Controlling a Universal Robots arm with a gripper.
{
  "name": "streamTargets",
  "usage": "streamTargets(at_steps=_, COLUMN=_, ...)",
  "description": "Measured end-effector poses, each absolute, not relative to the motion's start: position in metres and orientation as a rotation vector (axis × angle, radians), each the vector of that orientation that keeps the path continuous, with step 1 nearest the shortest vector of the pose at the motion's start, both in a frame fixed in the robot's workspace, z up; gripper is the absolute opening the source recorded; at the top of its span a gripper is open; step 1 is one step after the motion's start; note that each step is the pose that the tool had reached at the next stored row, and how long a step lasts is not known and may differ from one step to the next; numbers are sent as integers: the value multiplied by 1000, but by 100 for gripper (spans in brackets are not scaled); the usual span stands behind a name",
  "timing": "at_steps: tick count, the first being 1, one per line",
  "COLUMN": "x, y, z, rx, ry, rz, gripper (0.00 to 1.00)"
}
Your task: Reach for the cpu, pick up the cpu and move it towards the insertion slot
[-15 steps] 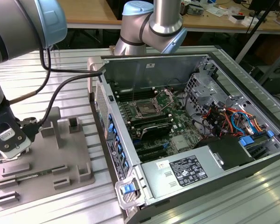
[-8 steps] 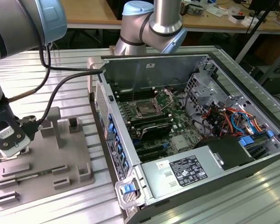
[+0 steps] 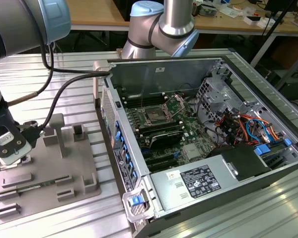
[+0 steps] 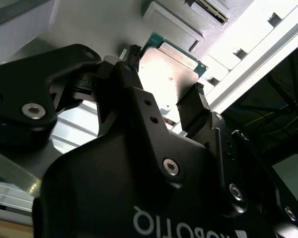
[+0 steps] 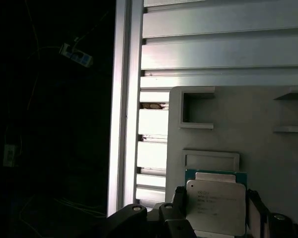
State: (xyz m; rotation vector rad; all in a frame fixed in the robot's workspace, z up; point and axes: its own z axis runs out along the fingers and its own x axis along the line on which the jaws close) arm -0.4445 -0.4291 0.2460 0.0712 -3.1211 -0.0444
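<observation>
Grasping looks done: the gripper (image 3: 14, 159) has its fingers (image 5: 179, 199) clenched on two opposite edges of the cpu (image 5: 216, 204), just above the grey tray (image 3: 77, 173) at the exterior view's left. Carrying is left: the insertion slot (image 3: 154, 117) lies well apart, inside the open computer case (image 3: 228, 163) on the right.

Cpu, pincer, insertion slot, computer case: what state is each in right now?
cpu: gripped flat in the pincer, above the grey tray; cannot tell if it is lifted clear.
pincer: shut on the cpu's two opposite edges.
insertion slot: empty, dark centre exposed.
computer case: side open, board exposed.
</observation>
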Motion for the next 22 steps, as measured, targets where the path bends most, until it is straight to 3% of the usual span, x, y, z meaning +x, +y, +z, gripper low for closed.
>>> streamTargets(at_steps=22, x=-444, y=-429, z=259, rx=71, ry=-3121, rz=-45, gripper=55)
